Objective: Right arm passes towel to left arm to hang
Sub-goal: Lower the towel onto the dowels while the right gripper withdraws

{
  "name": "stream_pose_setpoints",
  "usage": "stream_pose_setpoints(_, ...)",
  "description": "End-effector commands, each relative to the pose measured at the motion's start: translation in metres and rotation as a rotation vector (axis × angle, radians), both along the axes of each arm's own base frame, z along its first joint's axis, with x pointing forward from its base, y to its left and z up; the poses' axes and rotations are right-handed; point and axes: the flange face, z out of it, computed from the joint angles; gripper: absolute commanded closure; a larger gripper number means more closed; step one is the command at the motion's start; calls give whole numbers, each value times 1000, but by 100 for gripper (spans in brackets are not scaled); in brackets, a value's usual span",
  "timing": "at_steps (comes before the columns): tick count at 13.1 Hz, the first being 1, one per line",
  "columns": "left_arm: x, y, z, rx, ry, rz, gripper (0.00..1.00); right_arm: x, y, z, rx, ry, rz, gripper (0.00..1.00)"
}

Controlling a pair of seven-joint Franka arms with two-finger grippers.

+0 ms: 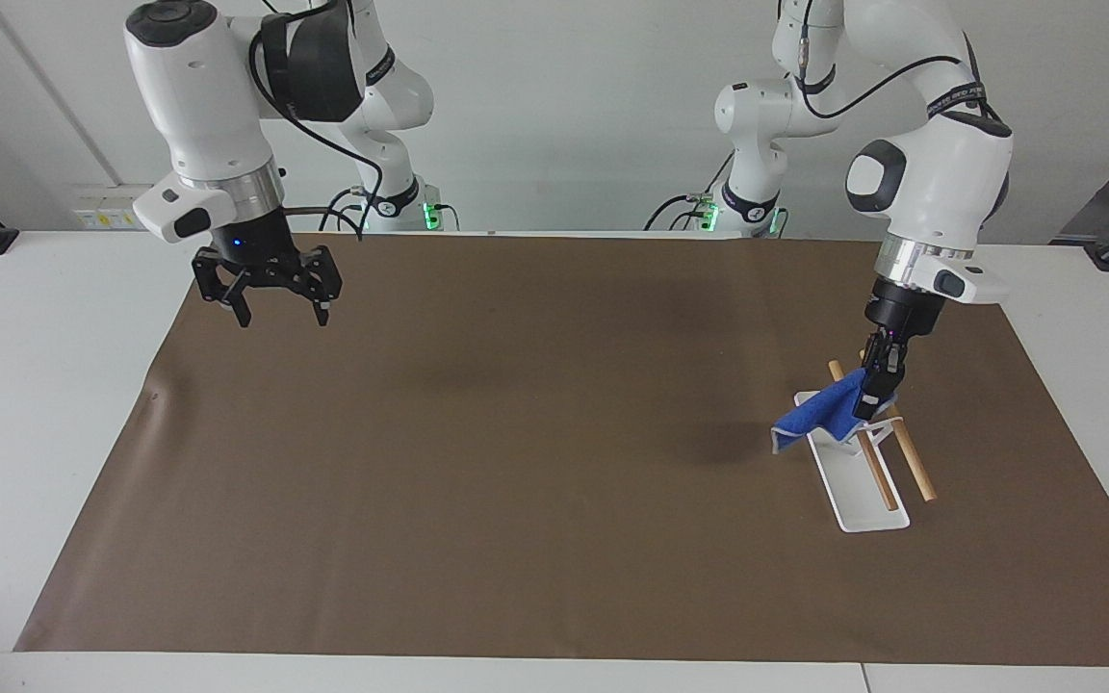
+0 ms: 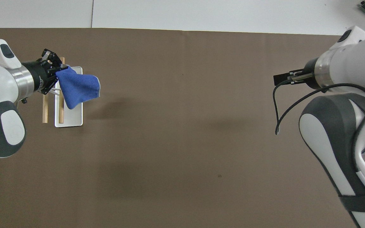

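Note:
The bright-blue towel [image 1: 816, 416] hangs from my left gripper [image 1: 868, 402], which is shut on one corner of it. It hangs over the end of the white tray [image 1: 870, 520] nearer to the robots, across one of the two wooden rods [image 1: 913, 467]. I cannot tell whether the cloth rests on that rod. In the overhead view the towel [image 2: 78, 88] spreads from the left gripper [image 2: 59, 68] over the tray [image 2: 74, 123]. My right gripper [image 1: 283, 314] is open and empty, raised high over the mat's edge at the right arm's end; it also shows in the overhead view [image 2: 280, 79].
A brown mat [image 1: 535, 481] covers most of the white table [image 1: 35, 404]. The right arm's loose black cable [image 2: 280, 107] hangs below its wrist.

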Motion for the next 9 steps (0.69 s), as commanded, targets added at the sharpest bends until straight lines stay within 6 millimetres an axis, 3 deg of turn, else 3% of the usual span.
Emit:
stream_pose_setpoints(1, 2, 1, -10, 4, 10, 16, 100, -9, -10, 26, 0, 44, -69, 0)
stream_pose_setpoints(6, -3, 16, -36, 10, 30, 44, 100, -29, -30, 44, 1, 93, -119, 0)
stream_pose_setpoints(9, 6, 54, -35, 21, -19, 99, 100, -33, -35, 44, 34, 84, -130, 0)
